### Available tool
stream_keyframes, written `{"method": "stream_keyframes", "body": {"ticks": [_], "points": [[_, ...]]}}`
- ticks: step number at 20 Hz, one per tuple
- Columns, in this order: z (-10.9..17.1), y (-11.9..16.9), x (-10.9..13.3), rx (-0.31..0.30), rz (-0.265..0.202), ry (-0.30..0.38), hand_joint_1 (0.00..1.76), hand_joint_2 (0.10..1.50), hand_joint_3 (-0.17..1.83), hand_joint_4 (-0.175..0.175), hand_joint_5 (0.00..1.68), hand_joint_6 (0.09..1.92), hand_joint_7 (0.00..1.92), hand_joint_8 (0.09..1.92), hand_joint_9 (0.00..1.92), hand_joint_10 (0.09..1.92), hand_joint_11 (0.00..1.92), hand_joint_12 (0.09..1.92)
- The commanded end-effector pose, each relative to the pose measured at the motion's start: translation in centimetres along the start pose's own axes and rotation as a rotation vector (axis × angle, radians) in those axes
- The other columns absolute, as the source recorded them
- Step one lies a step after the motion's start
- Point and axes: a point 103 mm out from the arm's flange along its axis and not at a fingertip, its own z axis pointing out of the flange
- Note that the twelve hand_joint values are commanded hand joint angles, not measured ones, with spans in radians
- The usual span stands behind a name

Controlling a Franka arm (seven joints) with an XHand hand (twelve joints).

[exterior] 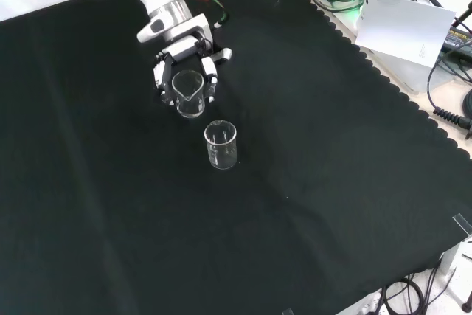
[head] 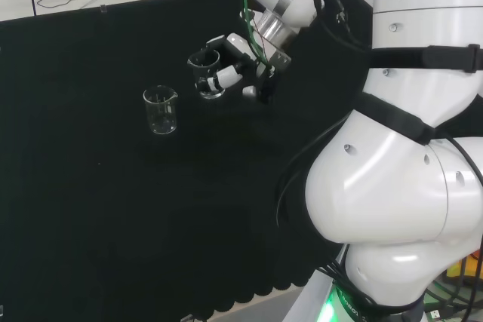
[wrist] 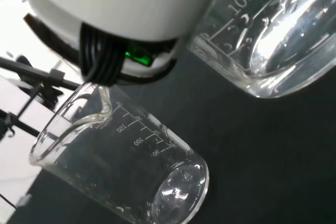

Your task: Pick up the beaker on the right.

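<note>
On the black bench [head: 90, 209], head view, left to right: a spare beaker [head: 161, 109] stands alone, empty. Just right of it the target beaker [head: 206, 73] sits inside the hand [head: 235, 62], whose fingers [head: 225, 77] curl round its wall. Whether it has left the cloth is unclear. It is clear glass, small, with a spout and printed scale marks. It is likely light, rigid, slippery and breakable, so a hold around the mid-wall suits best.
</note>
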Motion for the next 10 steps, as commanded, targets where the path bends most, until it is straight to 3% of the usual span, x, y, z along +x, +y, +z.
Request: {"method": "stream_keyframes", "body": {"ticks": [1,10], "points": [[-2.2,-1.4,1.2,0.065,0.006,-0.131,1.31,0.60,0.77,-0.175,1.22,0.78,1.28,0.76,1.48,0.74,1.18,0.74],[-3.1,-1.8,3.4,0.148,0.016,-0.219,1.31,0.59,0.80,-0.175,1.20,0.83,1.26,0.81,1.48,0.77,1.18,0.74]]}}
